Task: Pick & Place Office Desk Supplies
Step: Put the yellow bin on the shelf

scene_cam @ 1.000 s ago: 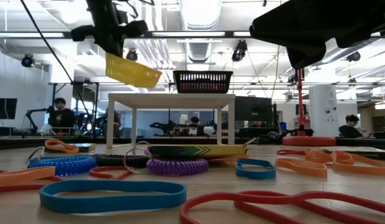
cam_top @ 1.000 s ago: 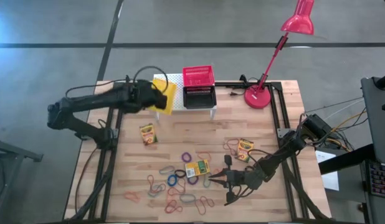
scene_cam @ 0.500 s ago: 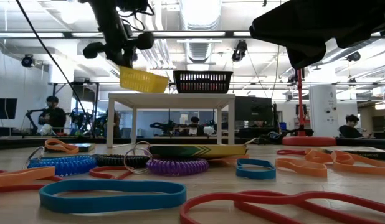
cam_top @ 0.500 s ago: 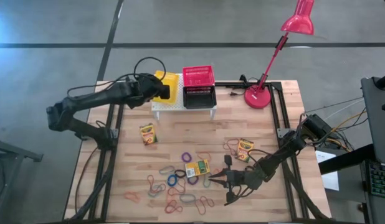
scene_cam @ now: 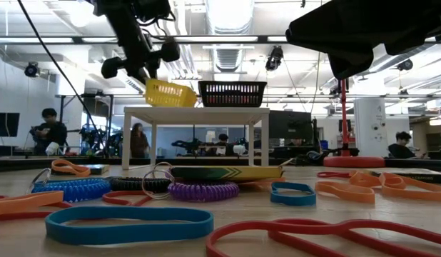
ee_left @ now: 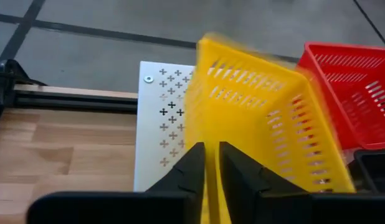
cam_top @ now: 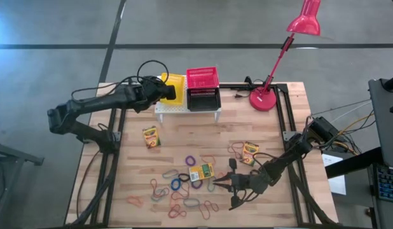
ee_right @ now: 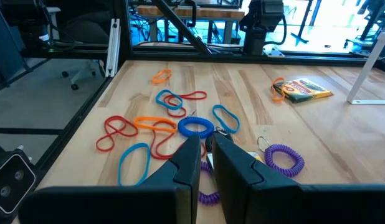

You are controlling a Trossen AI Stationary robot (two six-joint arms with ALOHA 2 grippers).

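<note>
Just beyond right claw (ee_right: 205,144): elastic loops (ee_right: 156,124)

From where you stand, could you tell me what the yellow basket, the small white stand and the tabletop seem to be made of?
Yellow basket: probably moulded plastic, with rows of slots through its matte walls.
White stand: looks like painted sheet metal, its flat top punched with small crosses.
Tabletop: wood, pale planks with visible grain and seams, butcher-block style.

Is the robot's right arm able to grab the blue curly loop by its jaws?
Probably yes. The right gripper hangs low over the wood, and the blue curly loop lies just ahead of it with a purple curly loop in between; flat bands and other curly loops surround it.
</note>
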